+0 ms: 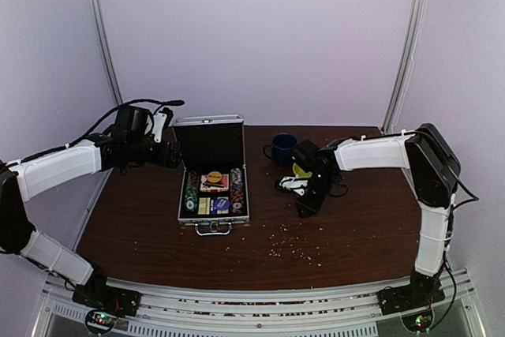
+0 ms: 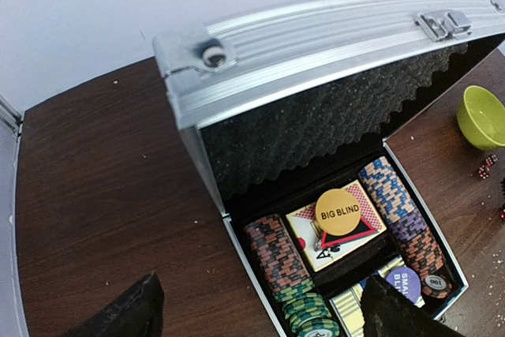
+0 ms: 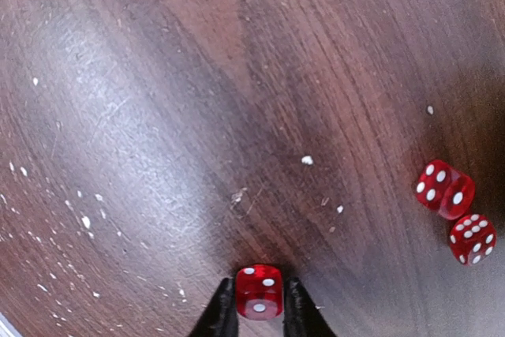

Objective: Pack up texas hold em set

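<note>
**Right pincer grips a die; case stands open**

The right pincer [image 3: 259,309] is clenched on one red die [image 3: 259,291] at the surface [image 3: 158,116]. Two more dice [image 3: 446,189] lie near it. The silver briefcase [image 2: 316,45] sits open mid-surface, with chips [image 2: 276,254] inside. The left pincer [image 1: 167,154] hangs released beside its lid.

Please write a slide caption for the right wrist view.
Right gripper grips one red die on the table; two more dice lie to its right.

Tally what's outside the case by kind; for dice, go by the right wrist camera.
Dice: 3, one die pinched by the right gripper, two loose
Mug: 1
Bowl: 1
Total: 5
</note>
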You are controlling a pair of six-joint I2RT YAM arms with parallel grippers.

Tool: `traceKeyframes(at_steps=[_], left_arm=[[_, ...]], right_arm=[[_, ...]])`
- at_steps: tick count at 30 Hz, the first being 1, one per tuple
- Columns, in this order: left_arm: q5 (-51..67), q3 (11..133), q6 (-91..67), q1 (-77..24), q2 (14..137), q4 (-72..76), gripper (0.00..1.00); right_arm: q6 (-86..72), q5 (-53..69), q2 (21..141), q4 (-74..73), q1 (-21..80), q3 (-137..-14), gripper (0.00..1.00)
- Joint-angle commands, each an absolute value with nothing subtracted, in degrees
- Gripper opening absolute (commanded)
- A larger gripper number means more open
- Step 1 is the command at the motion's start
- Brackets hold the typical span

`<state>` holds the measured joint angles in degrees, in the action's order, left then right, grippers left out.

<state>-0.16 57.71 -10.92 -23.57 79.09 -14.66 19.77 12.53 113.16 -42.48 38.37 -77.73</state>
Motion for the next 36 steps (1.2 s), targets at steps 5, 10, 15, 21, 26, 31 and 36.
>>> traceKeyframes(at_steps=[5, 10, 15, 21, 26, 31, 36], left_arm=[[0.49, 58.24, -10.9, -23.1, 79.28, -13.6, 0.88], [0.22, 58.24, -10.9, -22.82, 78.93, -13.62, 0.88], [-0.3, 58.14, -10.92, -22.72, 78.28, -13.62, 0.88], [-0.96, 58.17, -10.94, -22.57, 77.56, -13.88, 0.88], [-0.84, 58.13, -10.9, -22.21, 76.95, -13.95, 0.88], [-0.22, 58.23, -10.9, -22.1, 76.82, -13.93, 0.88], [0.03, 58.13, -10.99, -22.01, 76.51, -13.97, 0.88]], right_arm=[[19.62, 16.92, 114.02, -44.55, 38.03, -81.93, 0.14], [19.74, 19.06, 114.51, -45.15, 39.37, -90.18, 0.12], [18.79, 20.42, 117.79, -42.82, 41.9, -99.54, 0.11], [17.74, 20.83, 125.86, -43.24, 46.55, -112.31, 0.11], [16.83, 20.07, 132.35, -43.72, 48.84, -120.47, 0.11], [15.54, 19.91, 137.53, -44.27, 49.67, -126.54, 0.11], [15.19, 19.05, 140.21, -44.23, 50.27, -129.02, 0.11]])
